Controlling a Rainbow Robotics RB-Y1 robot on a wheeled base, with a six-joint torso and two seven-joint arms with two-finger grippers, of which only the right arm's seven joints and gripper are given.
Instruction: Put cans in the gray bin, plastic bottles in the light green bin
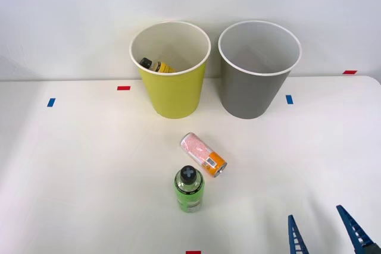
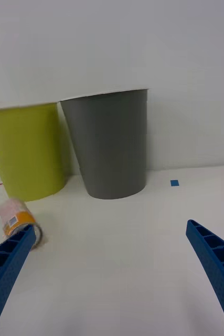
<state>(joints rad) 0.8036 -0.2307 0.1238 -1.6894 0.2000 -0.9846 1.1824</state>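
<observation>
- White counter (image 1: pixel 71 171) against a plain pale wall carries everything; small red and blue tape marks dot it, and both bins stand at its far edge.
- Light green bin (image 1: pixel 172 90) sits at about 12 o'clock from the counter's middle, with a yellow-labelled bottle (image 1: pixel 156 65) already lying inside against its wall. The gray bin (image 1: pixel 253 87) stands just beside it, toward 1 o'clock, the two rims close together.
- Lying on its side near the middle is the can (image 1: pixel 203 154), pink end toward the bins and orange end toward the robot. The green bottle (image 1: pixel 189 190) stands upright just at its 6 o'clock, nearly touching it.
- Right tool (image 1: pixel 324 233) hangs low at about 5 o'clock, fingers spread wide and holding nothing, well apart from both items.
- Risk: the can is round and on its side, so a glancing finger could set it rolling away.
- Risk: can and bottle are so close that reaching for one could knock the other; the upright bottle looks easy to topple.
- Risk: the bins stand so near each other that a slightly misplaced release could drop an item in the wrong one or onto a rim.
</observation>
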